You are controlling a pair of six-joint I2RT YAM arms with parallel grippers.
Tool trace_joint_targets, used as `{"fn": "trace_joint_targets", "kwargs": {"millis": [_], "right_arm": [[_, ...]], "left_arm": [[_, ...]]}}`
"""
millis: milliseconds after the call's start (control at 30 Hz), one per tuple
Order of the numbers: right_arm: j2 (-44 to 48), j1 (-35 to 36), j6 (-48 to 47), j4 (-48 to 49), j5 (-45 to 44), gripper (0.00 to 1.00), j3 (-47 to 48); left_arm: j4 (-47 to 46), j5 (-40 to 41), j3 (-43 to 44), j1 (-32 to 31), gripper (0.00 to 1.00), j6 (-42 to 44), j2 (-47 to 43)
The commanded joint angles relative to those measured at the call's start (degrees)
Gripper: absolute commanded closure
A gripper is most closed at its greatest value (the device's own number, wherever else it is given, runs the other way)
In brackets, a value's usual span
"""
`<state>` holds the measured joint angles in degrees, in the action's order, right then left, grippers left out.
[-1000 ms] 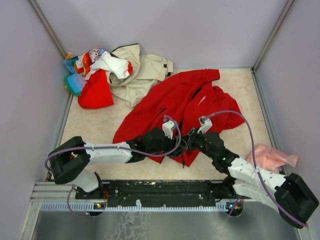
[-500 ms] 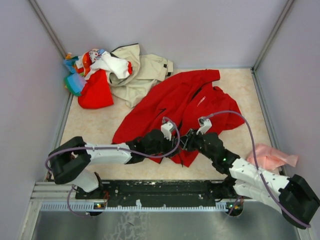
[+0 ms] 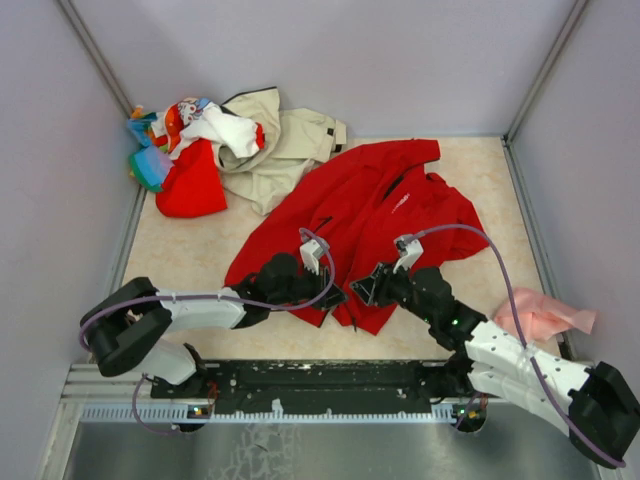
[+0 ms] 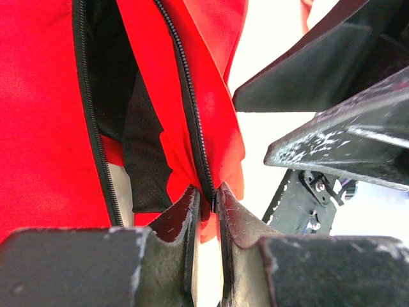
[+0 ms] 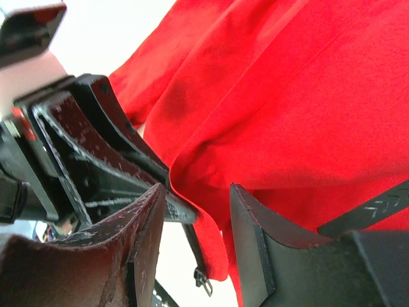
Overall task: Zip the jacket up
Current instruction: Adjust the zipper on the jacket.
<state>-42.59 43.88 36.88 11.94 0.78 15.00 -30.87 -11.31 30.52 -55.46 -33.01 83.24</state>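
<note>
We find the jacket [image 3: 370, 195] spread open on the table [image 3: 200, 250], right of centre, with its hem toward the near edge. The left gripper [image 3: 335, 297] is clamped on the jacket's near hem, its fingers [image 4: 182, 214] pressed together on the bottom end of the black zipper [image 4: 185, 109]. The right gripper [image 3: 362, 290] sits just beside it on the right, its fingers apart and gripping nothing. We note a small white logo [image 3: 403, 201] on the chest; its lettering is too small to read. A beige jacket [image 3: 285, 145] and a pile of mixed clothes [image 3: 185, 150] lie at the far left. A pink cloth [image 3: 545, 312] lies at the near right.
</note>
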Motion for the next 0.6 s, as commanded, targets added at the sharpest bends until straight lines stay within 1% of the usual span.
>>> {"fn": "trace_joint_targets", "kwargs": {"millis": [0, 100, 200, 433, 567], "right_arm": [[-2.9, 0.6, -3.7, 3.0, 4.9, 0.54, 0.7], [-5.6, 0.6, -4.1, 5.6, 8.8, 0.54, 0.2], [-8.4, 0.6, -4.3, 7.4, 11.0, 0.54, 0.1], [-12.5, 0.6, -4.9, 11.6, 14.7, 0.55, -0.7], [-13.9, 0.6, -5.0, 13.2, 16.4, 0.6, -0.8]], "left_arm": [[-7.9, -8.4, -2.3, 2.9, 0.82, -2.5, -1.6], [-10.3, -11.5, -3.2, 4.5, 0.82, -3.0, -1.3], [-12.3, -14.3, -3.8, 5.9, 0.82, -3.4, -0.8], [-14.3, -15.6, -4.6, 6.9, 0.83, -3.6, -1.2], [-15.2, -16.0, -4.9, 7.2, 0.83, -3.7, -1.4]]}}
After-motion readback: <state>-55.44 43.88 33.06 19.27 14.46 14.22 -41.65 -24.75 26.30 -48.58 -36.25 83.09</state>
